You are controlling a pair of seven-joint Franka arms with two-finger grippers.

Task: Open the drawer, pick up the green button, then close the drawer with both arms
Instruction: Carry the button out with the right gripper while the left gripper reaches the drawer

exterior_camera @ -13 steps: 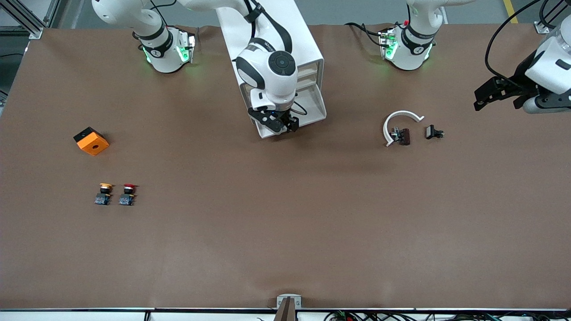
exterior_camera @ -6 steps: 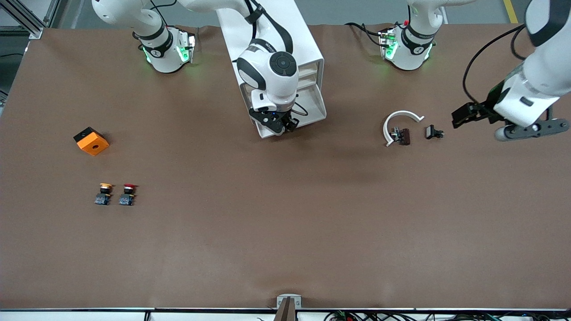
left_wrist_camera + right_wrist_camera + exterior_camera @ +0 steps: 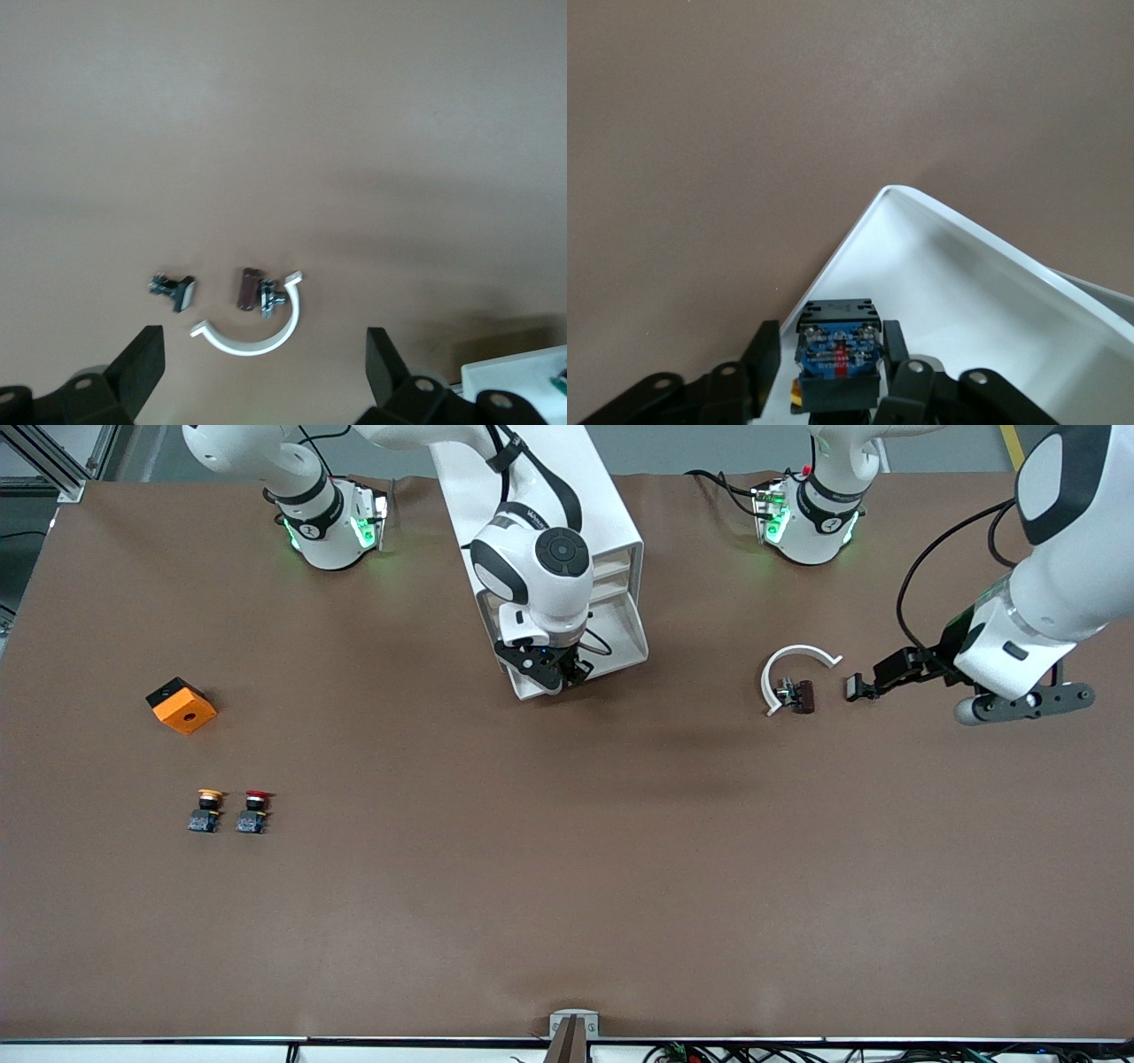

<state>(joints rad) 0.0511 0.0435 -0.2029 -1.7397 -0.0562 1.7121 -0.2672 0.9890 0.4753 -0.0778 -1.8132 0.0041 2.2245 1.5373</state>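
Observation:
The white cabinet point(image 3: 589, 505) stands at the middle of the table's robot edge, and its lowest drawer point(image 3: 625, 638) is pulled out. My right gripper point(image 3: 556, 673) is over the open drawer's front corner. In the right wrist view the right gripper point(image 3: 830, 350) is closing on a button point(image 3: 837, 354) with a black and blue body, above the white drawer tray point(image 3: 966, 292). The button's cap is hidden. My left gripper point(image 3: 886, 673) is open and empty over a small black part point(image 3: 859, 687); its fingers point(image 3: 142, 359) stand wide apart.
A white C-shaped ring point(image 3: 797, 657) and a brown part point(image 3: 802, 696) lie toward the left arm's end. An orange cube point(image 3: 182, 705), a yellow-capped button point(image 3: 206, 810) and a red-capped button point(image 3: 253, 810) lie toward the right arm's end.
The left arm has swung in from the table's end toward the white ring and the small black part. The right gripper has stayed at the drawer's front.

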